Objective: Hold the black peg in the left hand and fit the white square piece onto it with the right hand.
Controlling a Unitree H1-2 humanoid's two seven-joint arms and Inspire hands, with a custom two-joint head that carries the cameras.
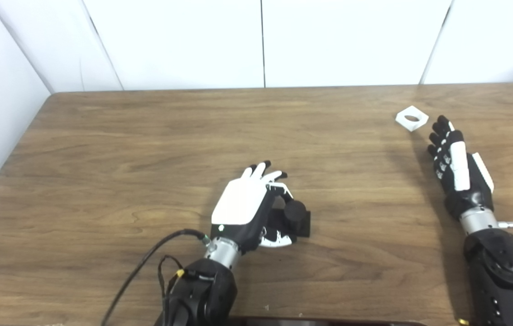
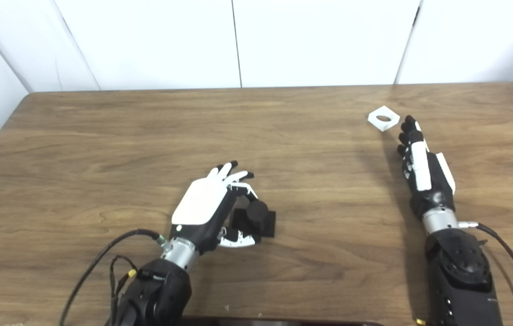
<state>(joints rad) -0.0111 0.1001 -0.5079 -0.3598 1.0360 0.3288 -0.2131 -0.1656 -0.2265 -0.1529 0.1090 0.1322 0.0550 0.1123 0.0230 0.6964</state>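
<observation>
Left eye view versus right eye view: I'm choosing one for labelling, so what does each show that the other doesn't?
Only the left eye view shows a wide strip of the side wall left of the table. Only the right eye view shows more table to the right of the right robot hand and its full wrist cable. Both show the left robot hand open around the black peg, not yet gripping, and the white square piece lying just beyond the open right robot hand's fingertips.

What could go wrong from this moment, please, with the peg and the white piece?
The left robot hand is open beside the black peg, not closed on it; closing may push it sideways. The right robot hand is open just short of the white square piece, which lies flat, so fingertips might slide it away.
</observation>
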